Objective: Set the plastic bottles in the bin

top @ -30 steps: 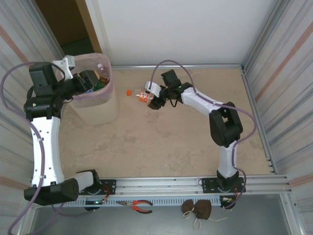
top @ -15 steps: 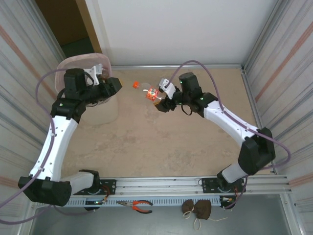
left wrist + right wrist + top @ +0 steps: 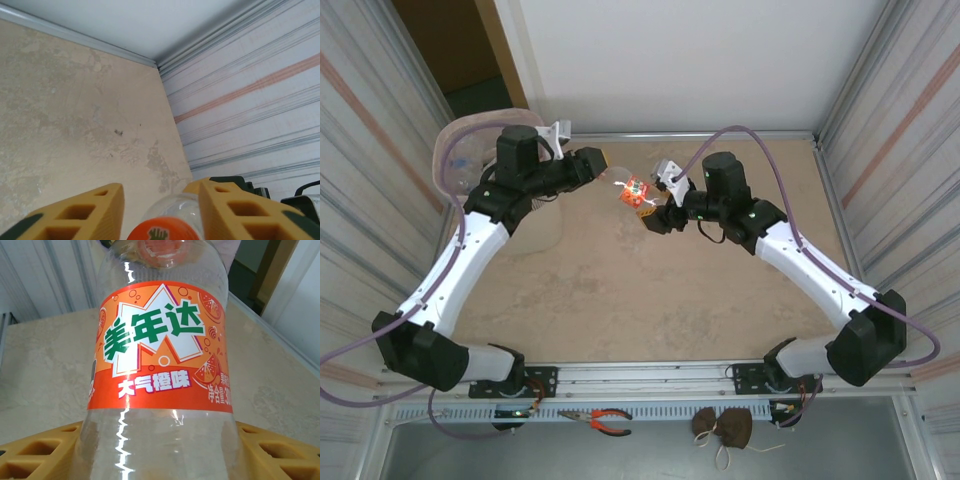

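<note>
Top external view first: a clear bottle (image 3: 634, 190) with an orange label hangs in the air above the worktop (image 3: 650, 300), off to the right of the bin (image 3: 455, 135) and well clear of its rim. The right fingers (image 3: 653, 213) are clamped on its lower body from the side away from the bin, and the bottle lies tilted with its neck pointing back toward the bin. The left fingers (image 3: 593, 160) reach out from the bin's side to that neck end, so the bottle sits between the two arms. From the left wrist, the two yellow fingers (image 3: 75, 215) stand apart with the orange cap (image 3: 160, 233) between them and the clear shoulder of the bottle (image 3: 176, 209) just behind it. The cap sits very close to both, but I cannot tell whether they press on it or only flank it. From the right wrist, the bottle (image 3: 160, 440) sits between the yellow fingers (image 3: 40, 455), its clear body wedged against both, its label (image 3: 160, 355) printed in white and green characters. The bin itself is partly hidden behind the left arm.
</note>
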Controlling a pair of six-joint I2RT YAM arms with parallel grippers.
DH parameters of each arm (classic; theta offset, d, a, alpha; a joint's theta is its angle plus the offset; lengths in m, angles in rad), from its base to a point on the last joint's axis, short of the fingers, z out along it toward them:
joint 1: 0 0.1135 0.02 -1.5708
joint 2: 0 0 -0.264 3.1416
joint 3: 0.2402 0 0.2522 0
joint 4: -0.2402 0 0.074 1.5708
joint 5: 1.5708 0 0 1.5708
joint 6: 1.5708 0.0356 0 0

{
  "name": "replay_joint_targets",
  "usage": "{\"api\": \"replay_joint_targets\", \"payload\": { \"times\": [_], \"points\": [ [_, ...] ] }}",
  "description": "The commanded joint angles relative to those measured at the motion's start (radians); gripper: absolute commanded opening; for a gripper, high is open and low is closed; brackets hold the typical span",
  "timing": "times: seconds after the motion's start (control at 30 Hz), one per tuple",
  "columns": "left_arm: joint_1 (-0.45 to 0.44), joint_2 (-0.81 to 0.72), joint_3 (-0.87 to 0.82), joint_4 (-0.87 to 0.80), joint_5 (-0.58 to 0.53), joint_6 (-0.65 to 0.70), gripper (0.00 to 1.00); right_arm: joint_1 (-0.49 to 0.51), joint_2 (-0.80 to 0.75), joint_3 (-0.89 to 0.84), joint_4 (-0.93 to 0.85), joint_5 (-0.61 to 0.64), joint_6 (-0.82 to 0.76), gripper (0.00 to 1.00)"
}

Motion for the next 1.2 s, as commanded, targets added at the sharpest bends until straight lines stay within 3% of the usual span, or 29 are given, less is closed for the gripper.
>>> {"api": "replay_joint_targets", "payload": {
  "times": [0.0, 0.27, 0.37, 0.57, 0.63, 0.8, 1.17],
  "points": [
    [-0.010, -0.011, 0.025, 0.043, -0.015, -0.008, 0.37, 0.006, -0.035, -0.009, 0.021, -0.019, 0.023, 0.49],
    [-0.020, -0.027, 0.011, 0.066, -0.023, -0.030, 0.24, 0.018, -0.029, -0.013, 0.041, -0.001, 0.048, 0.49],
    [-0.025, -0.023, 0.013, 0.079, -0.021, -0.043, 0.34, 0.024, -0.027, -0.012, 0.052, 0.005, 0.058, 0.49],
    [-0.044, -0.022, 0.001, 0.117, -0.045, -0.069, 0.37, 0.029, -0.032, -0.022, 0.103, 0.077, 0.109, 0.49],
    [-0.045, -0.035, -0.015, 0.142, -0.065, -0.086, 0.43, 0.031, -0.036, -0.030, 0.127, 0.111, 0.134, 0.48],
    [-0.046, -0.065, -0.046, 0.183, -0.106, -0.112, 0.41, 0.034, -0.048, -0.046, 0.159, 0.156, 0.169, 0.47],
    [-0.044, -0.060, -0.047, 0.230, -0.112, -0.143, 0.39, 0.043, -0.056, -0.053, 0.151, 0.131, 0.173, 0.47]
  ]
}}
